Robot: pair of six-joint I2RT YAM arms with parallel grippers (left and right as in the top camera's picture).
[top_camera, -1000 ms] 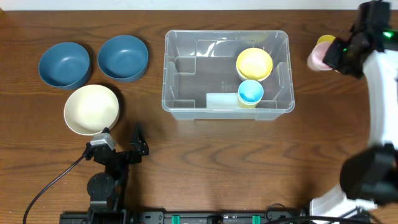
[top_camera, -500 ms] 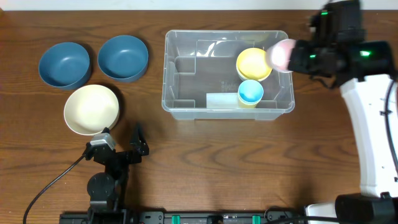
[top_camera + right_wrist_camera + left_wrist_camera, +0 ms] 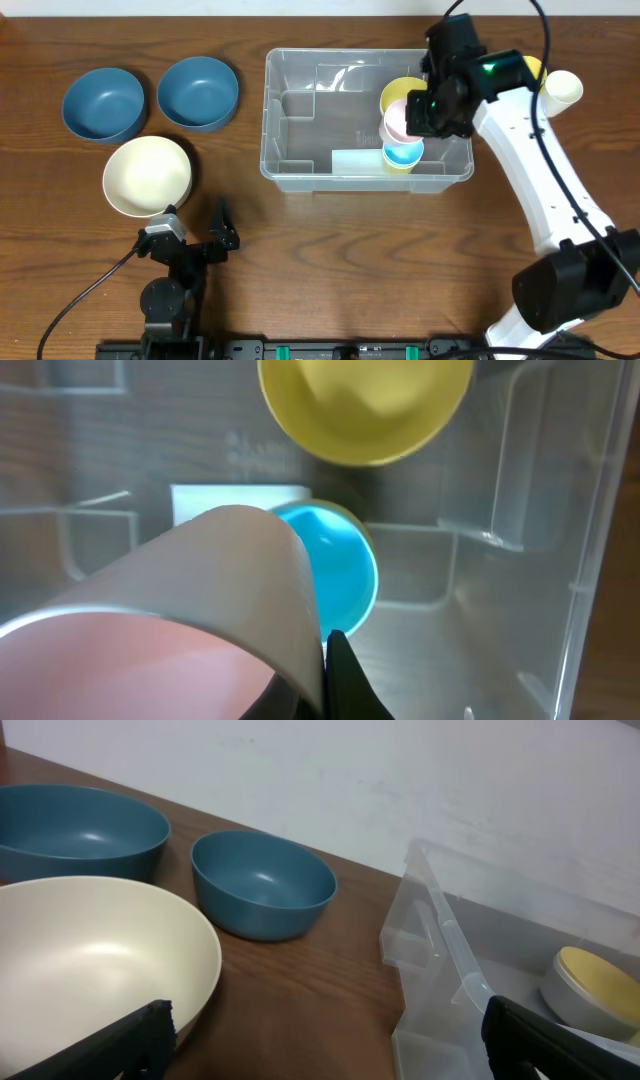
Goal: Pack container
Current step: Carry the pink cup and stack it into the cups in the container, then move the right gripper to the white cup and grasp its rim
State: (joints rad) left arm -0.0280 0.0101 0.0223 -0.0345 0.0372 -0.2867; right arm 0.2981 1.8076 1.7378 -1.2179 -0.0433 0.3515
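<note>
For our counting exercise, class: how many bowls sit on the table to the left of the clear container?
3. A blue bowl beside the container, a second blue bowl farther left, and a cream bowl nearer the robot. None appears hidden.

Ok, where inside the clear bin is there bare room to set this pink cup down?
The container is bare across its left half, from the left wall to the white patch. The right end is crowded: the yellow bowl and blue cup sit close together there, and the right hand holds the pink cup over them.
</note>
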